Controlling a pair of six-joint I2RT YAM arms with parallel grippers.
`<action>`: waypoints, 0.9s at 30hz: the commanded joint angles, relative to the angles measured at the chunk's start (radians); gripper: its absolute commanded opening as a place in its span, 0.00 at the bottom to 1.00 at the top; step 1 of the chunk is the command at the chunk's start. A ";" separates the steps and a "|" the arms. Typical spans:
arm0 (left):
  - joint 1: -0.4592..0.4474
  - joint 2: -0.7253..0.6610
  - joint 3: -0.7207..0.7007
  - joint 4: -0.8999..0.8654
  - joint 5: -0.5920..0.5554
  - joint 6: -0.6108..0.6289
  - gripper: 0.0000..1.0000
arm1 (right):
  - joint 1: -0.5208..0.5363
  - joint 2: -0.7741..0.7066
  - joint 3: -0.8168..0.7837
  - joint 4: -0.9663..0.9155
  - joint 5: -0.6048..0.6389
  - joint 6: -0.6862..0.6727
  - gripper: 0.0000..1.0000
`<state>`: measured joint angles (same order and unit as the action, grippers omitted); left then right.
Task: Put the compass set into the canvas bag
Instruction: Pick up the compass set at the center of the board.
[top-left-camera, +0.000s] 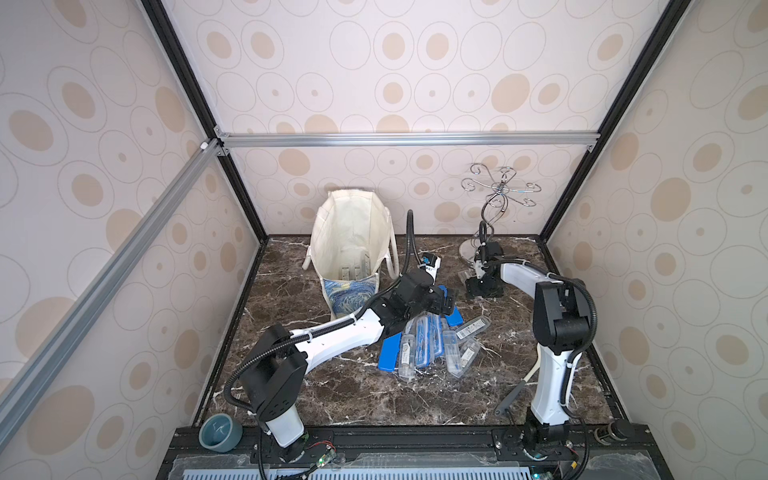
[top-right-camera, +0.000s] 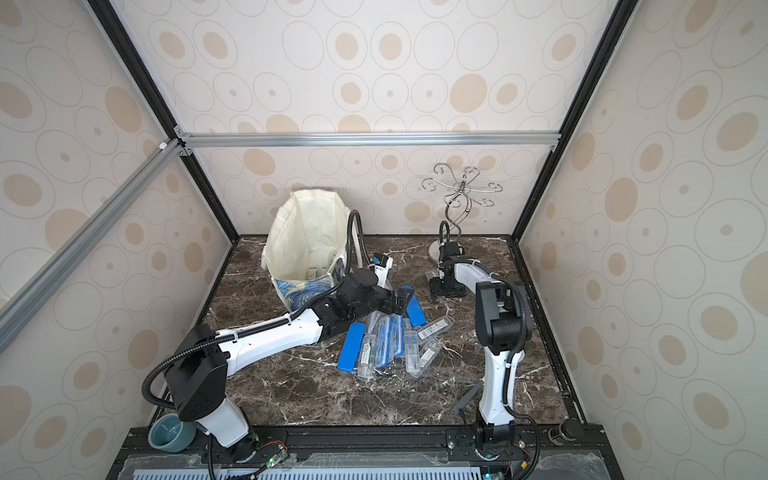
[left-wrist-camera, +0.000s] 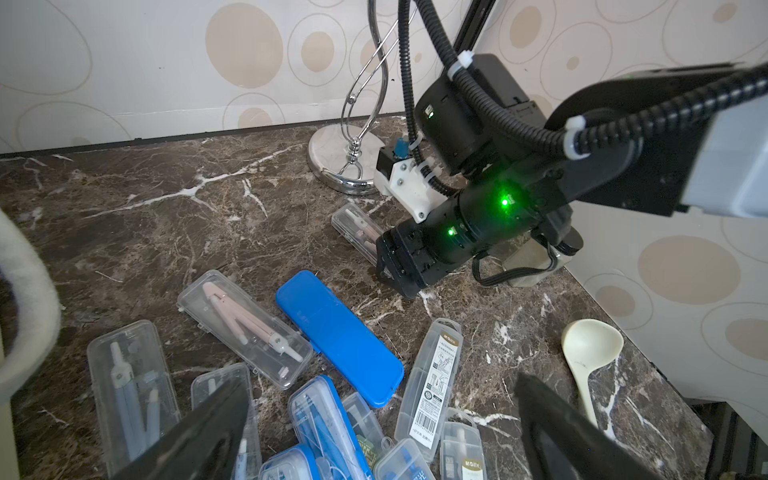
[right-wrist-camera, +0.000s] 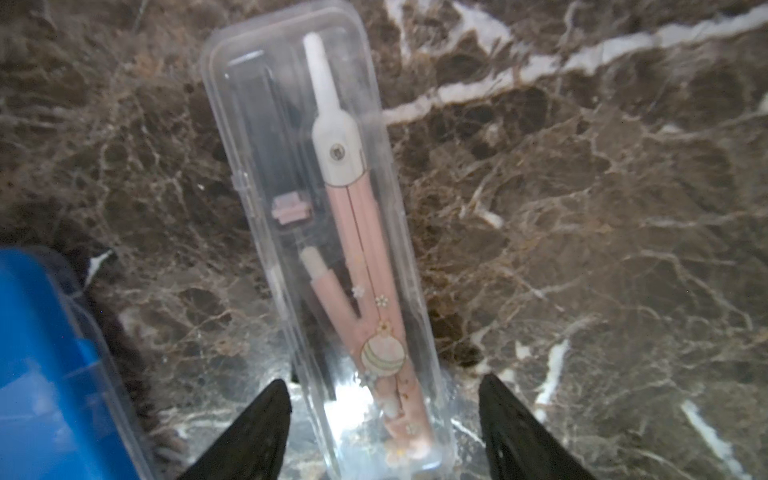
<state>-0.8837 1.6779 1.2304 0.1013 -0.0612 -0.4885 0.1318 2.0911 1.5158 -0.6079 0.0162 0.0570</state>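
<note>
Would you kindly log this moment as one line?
right gripper: open, straddling pink compass case | left gripper: open over pile | canvas bag: upright

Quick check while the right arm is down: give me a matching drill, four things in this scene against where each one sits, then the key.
Things:
1. canvas bag
2. pink compass case
3. teal bowl
4. chrome stand

Places:
A. back right corner
B. lying flat between the right gripper fingers
C. front left corner
D. standing at the back, mouth open, cases inside

Pairs: 1-D, 2-B, 3-C, 4-A
</note>
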 joint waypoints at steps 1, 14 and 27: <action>0.002 0.012 0.004 0.024 -0.002 -0.015 1.00 | 0.017 0.031 0.036 -0.051 0.019 -0.029 0.67; 0.016 0.034 0.024 -0.001 0.005 -0.042 1.00 | 0.025 0.030 0.040 -0.066 0.007 -0.036 0.49; 0.029 0.057 0.024 0.016 0.026 -0.070 1.00 | 0.025 -0.151 -0.121 0.030 -0.134 0.011 0.48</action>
<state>-0.8692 1.7332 1.2308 0.0948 -0.0456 -0.5350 0.1513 2.0186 1.4265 -0.6029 -0.0574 0.0467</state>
